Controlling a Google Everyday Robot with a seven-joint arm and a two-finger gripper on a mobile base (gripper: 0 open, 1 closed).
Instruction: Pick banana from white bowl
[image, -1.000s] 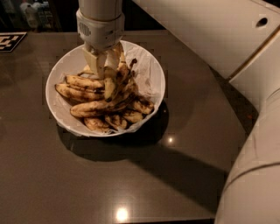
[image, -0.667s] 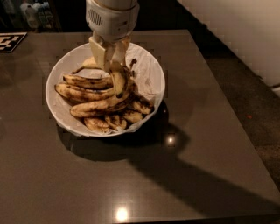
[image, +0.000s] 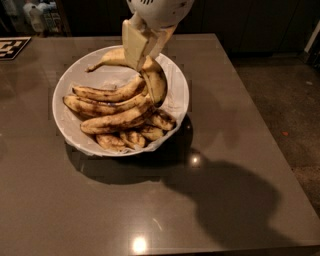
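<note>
So the end effector (image: 145, 59) is clenched on the banana (image: 156, 86) around its middle, over the far side of the bowl (image: 59, 107) on the bench (image: 235, 125). It arches across the end effector with the tip pointing down into the bowl, and its stem end sticks out to the left.

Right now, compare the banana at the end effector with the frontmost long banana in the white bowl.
The banana arches to both sides of the end effector above the white bowl's far rim; the long banana lies flat across the pile. The banana is plump and mostly clean yellow; the long banana is slimmer with heavy brown spotting. Both are curved and unpeeled.
</note>
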